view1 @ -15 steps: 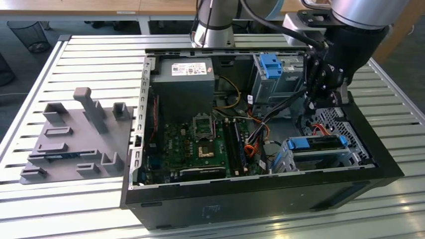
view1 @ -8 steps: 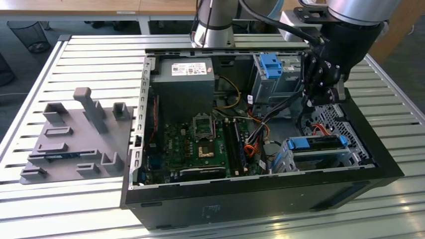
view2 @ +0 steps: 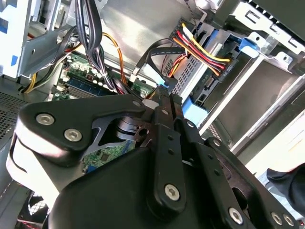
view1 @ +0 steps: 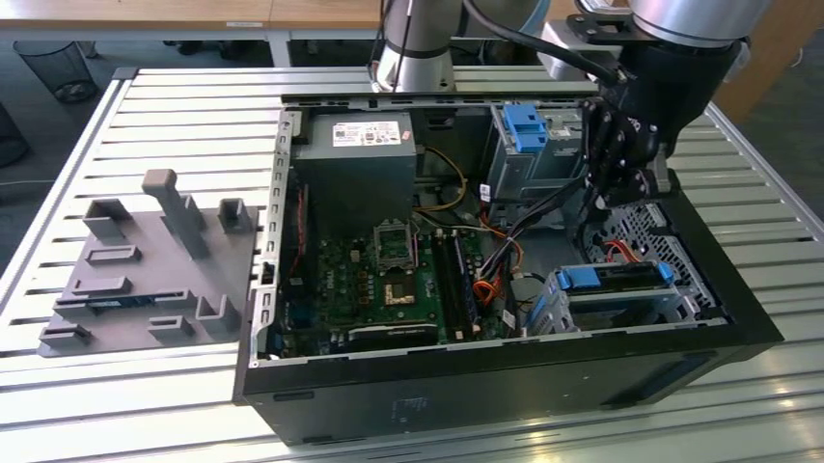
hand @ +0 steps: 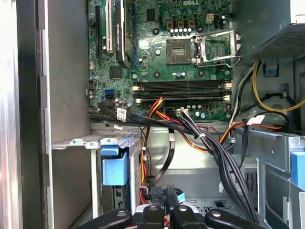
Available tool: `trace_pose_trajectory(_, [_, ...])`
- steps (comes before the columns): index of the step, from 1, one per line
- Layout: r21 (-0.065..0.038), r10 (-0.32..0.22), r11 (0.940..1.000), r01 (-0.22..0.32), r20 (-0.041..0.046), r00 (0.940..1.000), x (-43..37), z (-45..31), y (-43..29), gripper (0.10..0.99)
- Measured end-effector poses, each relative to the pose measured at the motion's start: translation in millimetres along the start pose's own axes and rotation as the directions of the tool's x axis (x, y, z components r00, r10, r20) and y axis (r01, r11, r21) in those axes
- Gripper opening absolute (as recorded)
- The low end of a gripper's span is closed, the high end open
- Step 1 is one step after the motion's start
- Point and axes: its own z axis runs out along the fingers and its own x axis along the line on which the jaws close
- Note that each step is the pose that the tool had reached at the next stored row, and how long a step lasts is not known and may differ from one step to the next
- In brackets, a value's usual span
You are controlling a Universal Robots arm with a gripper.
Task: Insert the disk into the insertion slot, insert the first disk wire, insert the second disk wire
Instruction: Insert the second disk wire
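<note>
Jaws pinched tight on the blue plug [view2: 163, 82] of the flat black wire [view2: 150, 50], with the gripper [view2: 164, 93] right up at the drive's back end.
So the disk [view2: 193, 112] already sits in the insertion slot [view2: 259, 90] just beyond the jaws, and the red-yellow wire [view2: 205, 50] looks seated next to them. Imo keep the plug square to its socket and push straight in, no twisting. The black cable bundle [view2: 90, 38] hangs off to one side of the jaws and could snag.
</note>
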Motion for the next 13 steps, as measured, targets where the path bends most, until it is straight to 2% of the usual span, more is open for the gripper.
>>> trace_pose_trajectory(6, [0.0, 0.0, 1.0, 0.0, -0.0003, 1.0, -2.2, 1.6, 0.1, 0.173])
trace_pose_trajectory(13, [0.0, 0.0, 1.0, 0.0, -0.0056, 1.0, -3.1, 4.9, -0.9, 0.173])
